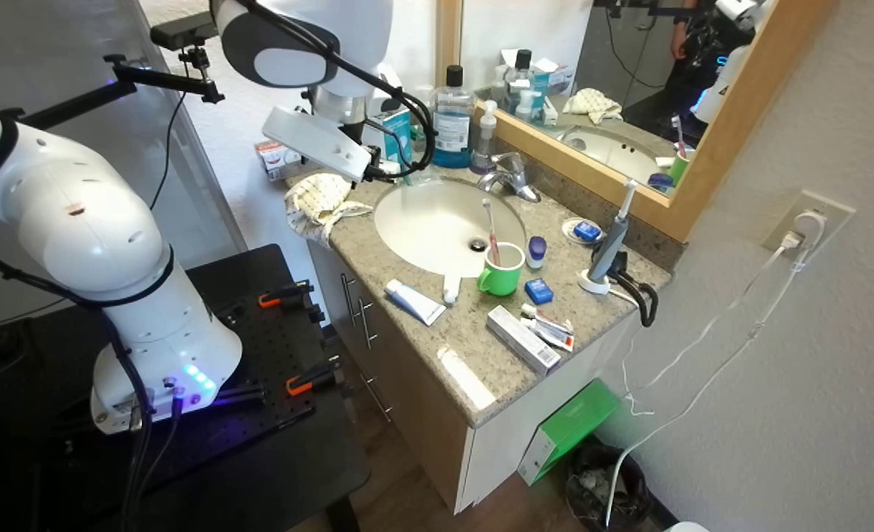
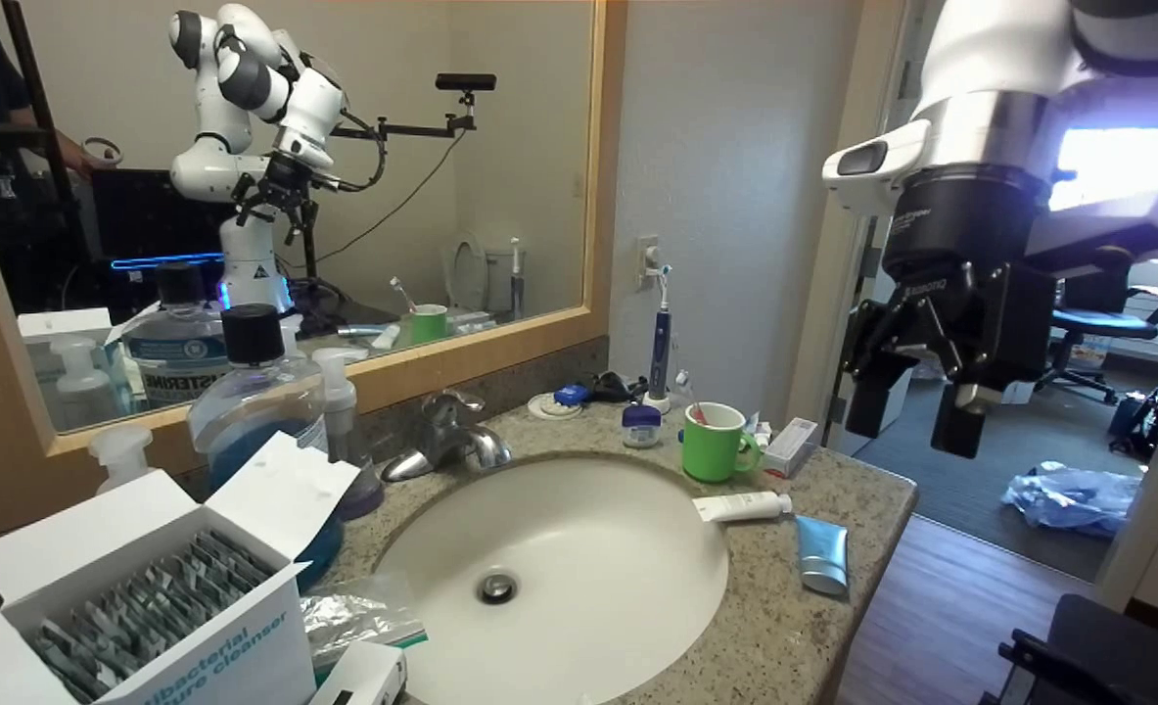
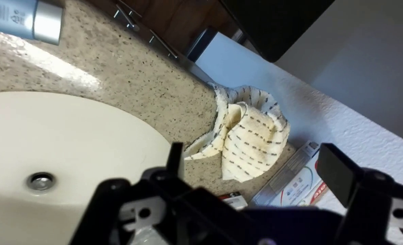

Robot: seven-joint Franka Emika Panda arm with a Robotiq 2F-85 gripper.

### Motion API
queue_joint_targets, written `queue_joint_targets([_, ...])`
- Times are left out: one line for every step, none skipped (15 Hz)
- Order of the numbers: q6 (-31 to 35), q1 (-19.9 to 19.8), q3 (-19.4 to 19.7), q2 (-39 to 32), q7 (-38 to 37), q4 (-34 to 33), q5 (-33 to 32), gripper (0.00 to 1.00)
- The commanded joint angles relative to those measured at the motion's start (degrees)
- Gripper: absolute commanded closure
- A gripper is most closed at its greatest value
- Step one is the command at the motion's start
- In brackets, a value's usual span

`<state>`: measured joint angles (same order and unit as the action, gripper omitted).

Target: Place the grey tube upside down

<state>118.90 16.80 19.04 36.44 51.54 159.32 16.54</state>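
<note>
"One white tube (image 2: 743, 506) lies just beside your grey tube (image 2: 822, 555). In the way?"

"It sits between my tube and the green mug (image 2: 711, 450), its flat end reaching over the rim of the sink (image 2: 618, 587). Beside the mug are a small blue box (image 1: 538, 290) and, nearer the side edge, a long white carton (image 1: 523, 340). A crumpled towel (image 3: 252, 143), cream with dark dashes, covers a corner at the opposite end of the worktop (image 3: 136, 78)."

"Which way does yours point?"

"It lies flat near the front edge, its long axis slanting a little to it: cap (image 3: 47, 23) toward the towel's end, crimped end toward the carton's."

"And what is it like?"

"Silvery blue-grey with a sheen; the cap is squat and smooth. The worktop beneath is speckled like stone, the sink a pale glossy oval."

"And your claw (image 2: 915, 421)?"

"My black pads (image 3: 335, 175) stand wide apart, in the air, well away from the tube."
</note>
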Motion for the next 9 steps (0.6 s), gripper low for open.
queue_joint_targets([-3.6,-1.1,-0.12,-7.95,8.7,-3.86,2.36,0.0])
queue_joint_targets([-4.21,-1.8,-0.46,-9.63,10.38,-4.55,2.56,0.0])
queue_joint_targets([-4.66,-2.51,-0.72,-11.28,11.84,-5.2,2.75,0.0])
queue_joint_targets([-5.24,-3.2,-1.03,-12.75,13.17,-5.85,2.89,0.0])
queue_joint_targets([-5.96,-4.05,-1.58,-14.29,13.26,-6.69,3.11,0.0])
queue_joint_targets([-5.94,-5.18,-2.73,-15.77,10.7,-7.57,3.84,0.0])
queue_joint_targets([-4.16,-6.3,-3.92,-12.18,12.28,-4.46,3.4,0.0])
queue_joint_targets([-4.22,-6.98,-4.32,-13.54,12.18,-5.2,3.76,0.0])
queue_joint_targets([-4.33,-7.36,-4.6,-14.63,12.12,-5.83,3.91,0.0])
